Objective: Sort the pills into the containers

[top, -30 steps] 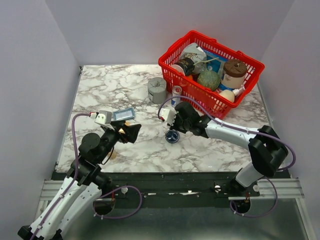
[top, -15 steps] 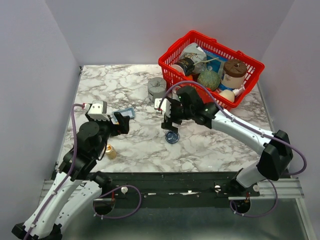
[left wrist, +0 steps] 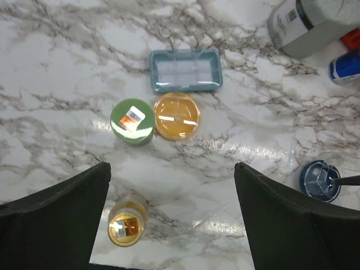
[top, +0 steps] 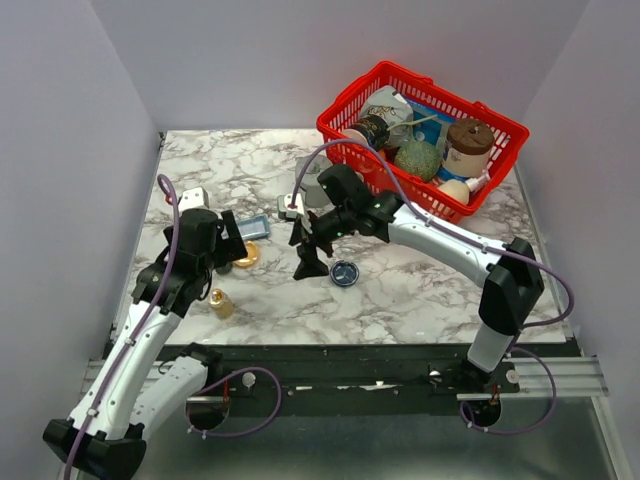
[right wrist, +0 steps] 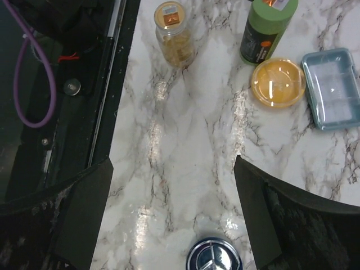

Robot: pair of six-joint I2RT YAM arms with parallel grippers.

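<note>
The orange dish [left wrist: 176, 116] [right wrist: 277, 82] [top: 246, 255] lies on the marble beside a green-capped bottle [left wrist: 132, 120] [right wrist: 267, 28]. The dark blue dish [top: 345, 272] [left wrist: 319, 180] [right wrist: 216, 256] sits further right. A small amber bottle [top: 220, 302] [left wrist: 127, 227] [right wrist: 174, 34] stands near the front edge. My left gripper [top: 230, 248] [left wrist: 171, 219] hangs open above the bare marble between the amber bottle and the orange dish. My right gripper [top: 305, 252] [right wrist: 173, 214] is open, just left of the blue dish. No loose pills show in any view.
A teal compartment tray [top: 252, 228] [left wrist: 185, 70] [right wrist: 332, 87] lies behind the orange dish. A grey round block [top: 313, 180] [left wrist: 315, 22] and a red wire basket [top: 480, 195] full of items stand at the back right. The table's dark front rail [right wrist: 56, 84] is close.
My right gripper has opened and swung left, off the blue dish. My left arm has drawn back to the left, uncovering the orange dish.
</note>
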